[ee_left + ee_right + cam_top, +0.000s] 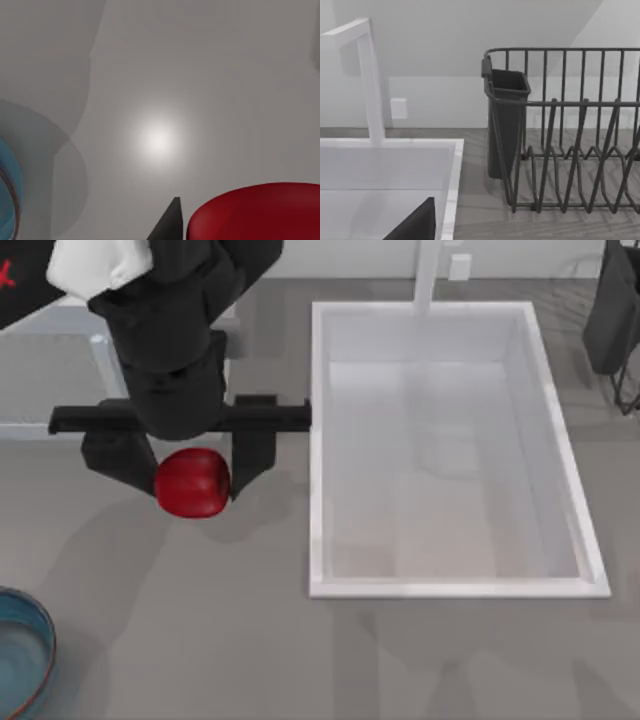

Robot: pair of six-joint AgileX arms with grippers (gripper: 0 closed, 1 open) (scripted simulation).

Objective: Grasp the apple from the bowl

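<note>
— Claw (192, 475) on my left arm: what has it got?
— One apple (192, 482), pinched between its two dark fingers (250, 455), the arm reaching down from the top view's upper left. It hangs over the grey table (300, 660), just left of the white sink (330, 460).
— And the bowl?
— One bowl (22, 655), at the table's lower left edge, well apart from the apple.
— The right arm?
— Out of the top view, its wrist camera facing one dark dish rack (570, 130) and a faucet (370, 80).
</note>
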